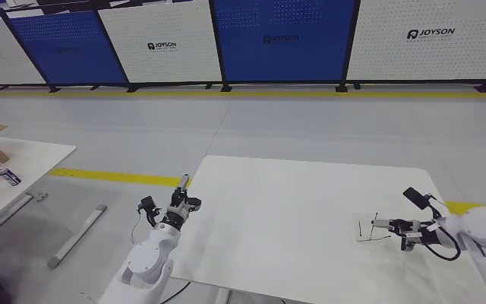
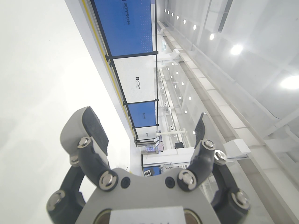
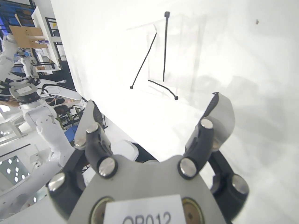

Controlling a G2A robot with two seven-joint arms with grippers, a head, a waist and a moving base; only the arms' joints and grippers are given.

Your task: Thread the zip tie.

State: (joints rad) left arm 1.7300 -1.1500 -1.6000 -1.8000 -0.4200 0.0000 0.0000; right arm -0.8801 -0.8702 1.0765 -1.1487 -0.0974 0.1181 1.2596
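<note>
We see a white bench (image 1: 288,220) with one arm at each side. In the top view the left arm (image 1: 156,251) stands at the bench's 9 o'clock edge and its jaws point toward 12 o'clock. The left jaws are spread wide with nothing between them. In the left wrist view one ribbed fingertip (image 2: 93,127) hangs over the bench edge.

The right arm (image 1: 456,235) comes in from the 3 o'clock edge, with its jaws aimed toward 9 o'clock. The right jaws are also parted and empty, and their fingertips (image 3: 219,103) hang well above the bench.

Three black zip ties lie flat on the bench near its 3 o'clock edge, just ahead of the right jaws and untouched by them. The straight zip tie (image 3: 165,47) has its head at the end away from the jaws. The slanted zip tie (image 3: 143,60) lies just beside it, with its head at the end toward the jaws. The short curved zip tie (image 3: 162,87) lies nearest the jaws. None of them is threaded. From above they show as thin dark lines (image 1: 375,228).

Beyond the bench at 12 o'clock, we see a yellow floor line (image 1: 114,177) and blue and white panels (image 1: 281,38).
</note>
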